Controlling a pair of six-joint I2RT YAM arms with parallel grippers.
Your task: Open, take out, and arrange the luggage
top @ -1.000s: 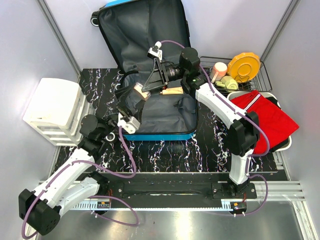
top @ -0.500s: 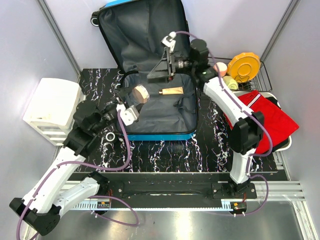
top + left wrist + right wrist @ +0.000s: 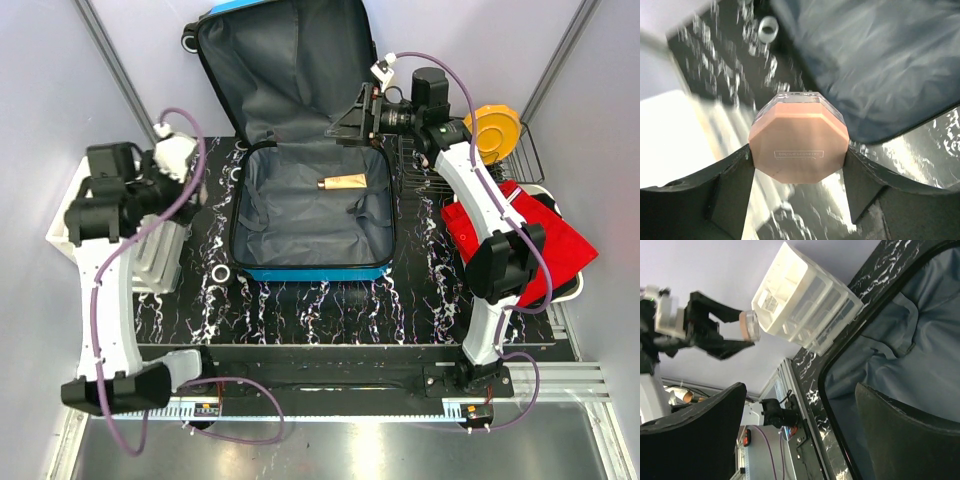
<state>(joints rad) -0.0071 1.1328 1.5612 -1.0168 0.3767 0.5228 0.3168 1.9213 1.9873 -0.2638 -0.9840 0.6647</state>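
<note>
The luggage (image 3: 310, 272) lies open mid-table, its blue edge toward me, its lid leaning on the back wall and its grey lining (image 3: 300, 215) showing. A beige tube (image 3: 343, 182) lies inside. My left gripper (image 3: 797, 162) is shut on a pink octagonal jar (image 3: 799, 145). It holds the jar in the air left of the suitcase, by the white bin (image 3: 805, 300). In the top view the left gripper (image 3: 185, 195) is over that bin. My right gripper (image 3: 347, 122) is open and empty above the suitcase's back right corner; it also shows in the right wrist view (image 3: 800, 390).
A small white ring (image 3: 219, 272) lies on the black marble table left of the suitcase. At right stand a wire rack (image 3: 520, 160) with a yellow disc (image 3: 495, 130) and a white tray with red cloth (image 3: 525, 240).
My left arm took the pink jar from my right gripper above the suitcase and swung it left and up over the white bin. My right gripper rose and moved back right, off the lining.
</note>
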